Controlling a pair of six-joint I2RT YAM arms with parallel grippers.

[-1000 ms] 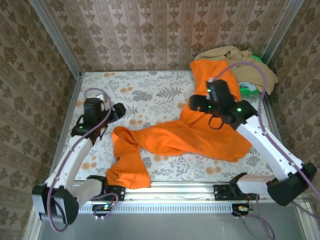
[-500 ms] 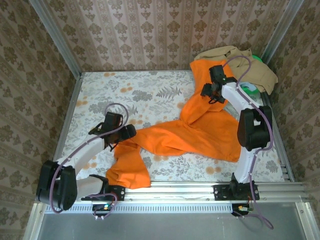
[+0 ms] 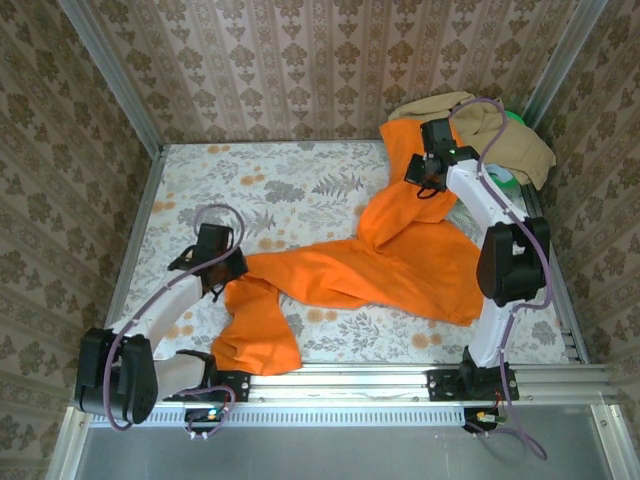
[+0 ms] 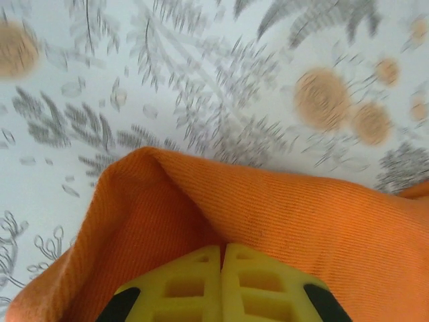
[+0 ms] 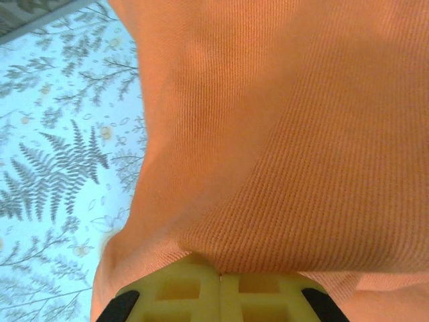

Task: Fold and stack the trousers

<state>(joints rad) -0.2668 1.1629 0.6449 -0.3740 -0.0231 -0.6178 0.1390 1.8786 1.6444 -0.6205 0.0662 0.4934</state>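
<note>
The orange trousers [image 3: 400,270] lie crumpled across the flowered table [image 3: 280,185], one leg running to the back right and the other bending toward the front left. My left gripper [image 3: 232,270] sits at the leftmost bend of the cloth. In the left wrist view its yellow fingers [image 4: 194,282] are pressed together, pinching a raised fold of the trousers [image 4: 301,208]. My right gripper [image 3: 428,180] rests on the far leg near the back right. Its fingers [image 5: 181,288] are shut, with the trousers' fabric [image 5: 281,121] bunched over the tips.
A tan garment [image 3: 500,125] is heaped in the back right corner, with something green [image 3: 497,180] beside it. Patterned walls close in three sides. A metal rail [image 3: 340,385] runs along the front edge between the arm bases.
Both grippers have closed on the orange cloth. The left one came down from the back left to the trousers' bend. The right one swung from mid-table to the far leg.
</note>
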